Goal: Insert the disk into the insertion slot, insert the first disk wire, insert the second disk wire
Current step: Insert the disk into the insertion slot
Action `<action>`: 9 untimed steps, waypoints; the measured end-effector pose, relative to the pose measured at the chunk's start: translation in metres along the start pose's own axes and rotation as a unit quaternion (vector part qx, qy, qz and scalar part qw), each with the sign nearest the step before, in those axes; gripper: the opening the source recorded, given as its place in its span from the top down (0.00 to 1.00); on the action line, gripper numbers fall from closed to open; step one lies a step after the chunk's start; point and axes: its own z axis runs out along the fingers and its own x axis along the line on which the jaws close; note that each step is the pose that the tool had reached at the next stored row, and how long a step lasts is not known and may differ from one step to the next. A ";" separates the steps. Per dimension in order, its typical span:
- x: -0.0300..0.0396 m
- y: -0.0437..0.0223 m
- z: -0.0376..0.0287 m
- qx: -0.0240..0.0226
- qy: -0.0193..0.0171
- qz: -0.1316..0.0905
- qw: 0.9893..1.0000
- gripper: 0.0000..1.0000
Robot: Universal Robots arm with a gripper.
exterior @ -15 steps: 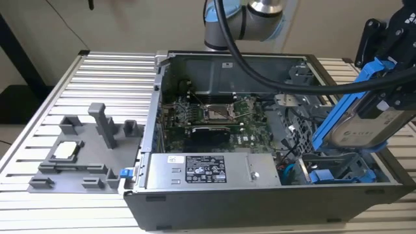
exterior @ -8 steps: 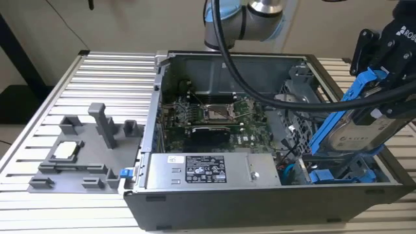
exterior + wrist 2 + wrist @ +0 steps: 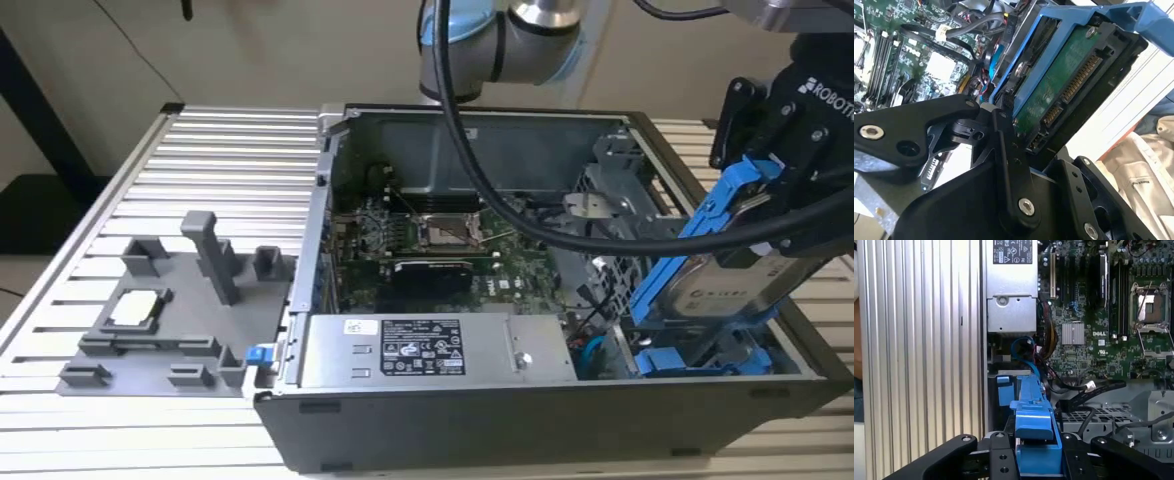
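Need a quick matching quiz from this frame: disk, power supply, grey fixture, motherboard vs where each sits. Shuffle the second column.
Things:
1. disk
2. power supply
3. grey fixture
4. motherboard

Places:
a. on the slatted table outside the case, at the exterior view's left
b. green, flat on the case floor
c. held tilted in the gripper, at the exterior view's right end of the case
d. silver box with a label, along the case's near wall in the exterior view

Pairs: 1-c, 2-d, 3-a, 4-b
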 end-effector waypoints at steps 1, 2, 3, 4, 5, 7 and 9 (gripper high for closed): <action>0.0000 0.0000 0.0009 0.000 0.000 0.000 1.000 0.67; 0.0000 0.0000 0.0023 0.000 0.000 0.000 1.000 0.67; 0.0001 -0.0001 0.0035 0.000 0.000 0.000 1.000 0.67; 0.0001 -0.0001 0.0048 0.000 0.000 0.000 1.000 0.67; 0.0001 -0.0001 0.0060 0.000 0.000 0.000 1.000 0.67; 0.0002 -0.0002 0.0084 0.000 0.000 0.000 1.000 0.67; 0.0003 -0.0003 0.0109 0.000 0.000 0.000 1.000 0.67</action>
